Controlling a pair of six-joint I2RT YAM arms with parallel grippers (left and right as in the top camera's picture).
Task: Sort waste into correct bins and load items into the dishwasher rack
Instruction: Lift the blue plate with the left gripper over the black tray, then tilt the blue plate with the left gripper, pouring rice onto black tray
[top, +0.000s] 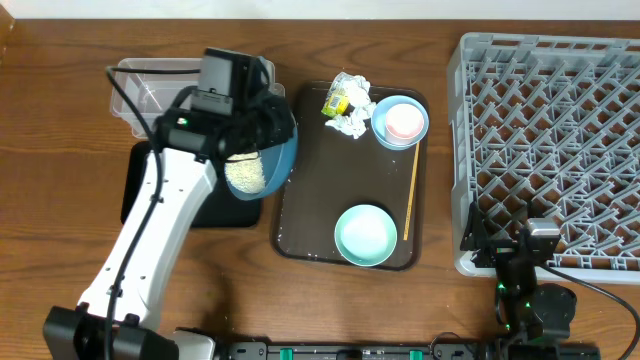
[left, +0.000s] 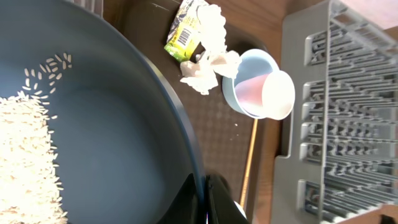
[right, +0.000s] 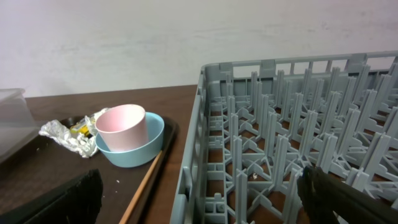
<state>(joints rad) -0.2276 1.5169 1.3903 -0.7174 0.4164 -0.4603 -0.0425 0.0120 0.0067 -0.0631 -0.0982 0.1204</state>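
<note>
Left claw (left: 205, 190) clamped on the plate (left: 112, 124) rim — rice (left: 25, 162) heaped at its low edge, directly above the black tray (top: 235, 213); right claw (right: 202, 199) apart, well away from that tray.

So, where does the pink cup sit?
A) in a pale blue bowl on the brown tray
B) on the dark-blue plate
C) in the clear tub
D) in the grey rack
A: the pink cup stands inside the pale blue bowl, which rests on the brown tray.
</note>
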